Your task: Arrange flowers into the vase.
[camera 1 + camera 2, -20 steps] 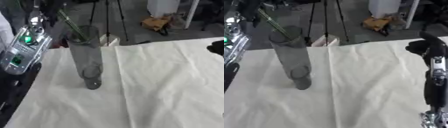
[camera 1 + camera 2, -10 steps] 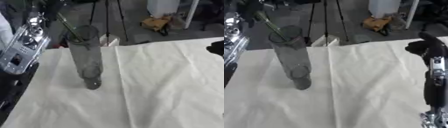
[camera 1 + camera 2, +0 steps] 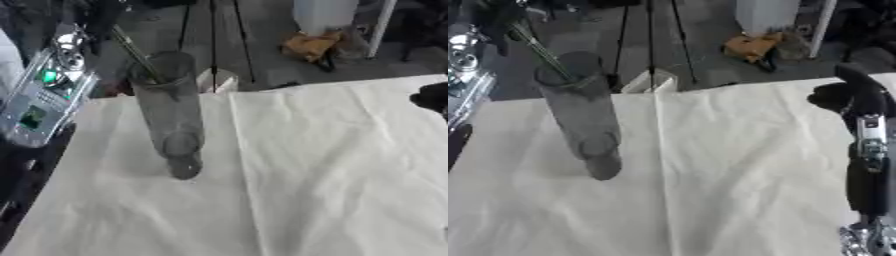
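A flower stem (image 3: 133,50) leans in the tall glass vase (image 3: 171,115) on the cloth-covered counter (image 3: 332,165). Left hand (image 3: 101,12) above; its fingers' state cannot be told; the right hand's (image 3: 842,92) are open. A sideways tug could tip the narrow vase.

No legible text, labels, brand marks, numbers or signs in either eye view.

Surfaces checked: the silver panel on the left forearm (image 3: 39,102) carries a green light and a small dark screen; nothing on it reads as characters. The silver plate on the right arm (image 3: 871,137) shows small marks too blurred to make out. The vase (image 3: 169,107) is plain grey glass, unmarked. The white cloth (image 3: 332,170) on the table is blank. The white container (image 3: 767,15) on the floor beyond shows no print.
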`<action>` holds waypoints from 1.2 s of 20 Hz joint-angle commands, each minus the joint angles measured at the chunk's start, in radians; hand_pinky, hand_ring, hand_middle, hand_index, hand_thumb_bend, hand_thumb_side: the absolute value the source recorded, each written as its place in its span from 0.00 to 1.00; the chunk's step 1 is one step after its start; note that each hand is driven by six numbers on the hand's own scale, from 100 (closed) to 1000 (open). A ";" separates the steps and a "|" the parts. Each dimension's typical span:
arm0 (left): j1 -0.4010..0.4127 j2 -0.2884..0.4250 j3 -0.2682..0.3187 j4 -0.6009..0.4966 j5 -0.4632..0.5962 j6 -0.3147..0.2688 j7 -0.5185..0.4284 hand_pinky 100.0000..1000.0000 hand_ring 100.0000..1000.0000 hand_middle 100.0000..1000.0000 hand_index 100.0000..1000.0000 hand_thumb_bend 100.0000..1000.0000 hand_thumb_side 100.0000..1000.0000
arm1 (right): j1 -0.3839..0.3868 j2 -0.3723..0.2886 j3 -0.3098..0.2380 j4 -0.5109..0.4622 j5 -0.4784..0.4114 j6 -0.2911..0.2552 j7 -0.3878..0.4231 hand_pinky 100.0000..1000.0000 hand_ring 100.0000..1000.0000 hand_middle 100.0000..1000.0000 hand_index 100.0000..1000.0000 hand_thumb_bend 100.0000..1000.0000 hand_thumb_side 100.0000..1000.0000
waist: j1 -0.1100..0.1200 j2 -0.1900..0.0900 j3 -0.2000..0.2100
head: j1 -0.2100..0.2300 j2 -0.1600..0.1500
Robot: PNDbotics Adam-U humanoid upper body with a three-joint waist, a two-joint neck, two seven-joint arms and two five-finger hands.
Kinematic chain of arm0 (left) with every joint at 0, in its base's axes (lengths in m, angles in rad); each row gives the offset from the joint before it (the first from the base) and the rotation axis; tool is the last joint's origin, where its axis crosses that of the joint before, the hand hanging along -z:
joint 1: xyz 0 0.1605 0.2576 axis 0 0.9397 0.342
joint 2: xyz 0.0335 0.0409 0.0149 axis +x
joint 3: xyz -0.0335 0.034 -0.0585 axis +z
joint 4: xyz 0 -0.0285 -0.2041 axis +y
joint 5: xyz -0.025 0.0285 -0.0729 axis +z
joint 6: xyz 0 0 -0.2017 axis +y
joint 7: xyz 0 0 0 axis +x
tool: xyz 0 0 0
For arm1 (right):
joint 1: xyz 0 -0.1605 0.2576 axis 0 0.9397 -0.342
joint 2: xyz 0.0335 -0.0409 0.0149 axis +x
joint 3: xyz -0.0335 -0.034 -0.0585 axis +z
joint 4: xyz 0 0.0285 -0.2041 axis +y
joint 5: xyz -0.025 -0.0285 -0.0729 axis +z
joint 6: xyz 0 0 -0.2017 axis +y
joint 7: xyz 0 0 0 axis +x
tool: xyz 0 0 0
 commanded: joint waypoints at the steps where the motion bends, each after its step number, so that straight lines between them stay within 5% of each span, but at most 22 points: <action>1: -0.026 0.038 0.010 0.002 -0.010 0.005 -0.022 0.24 0.47 0.47 0.46 0.00 0.68 | -0.010 -0.008 -0.004 -0.018 0.000 0.003 0.000 0.69 0.61 0.56 0.81 0.00 1.00 | 0.014 -0.005 -0.003 | -0.001 -0.016; 10: -0.028 0.042 0.017 0.008 -0.081 -0.012 -0.140 0.30 0.51 0.52 0.51 0.00 0.70 | -0.008 -0.006 -0.003 -0.018 0.003 0.008 -0.001 0.69 0.61 0.56 0.81 0.00 1.00 | 0.018 0.002 -0.005 | -0.001 -0.016; 24: -0.034 0.048 0.009 -0.009 -0.145 -0.105 -0.341 0.47 0.66 0.68 0.73 0.00 0.79 | -0.009 -0.007 0.000 -0.018 0.004 0.015 0.005 0.69 0.61 0.55 0.81 0.00 1.00 | 0.025 0.007 -0.006 | 0.001 -0.019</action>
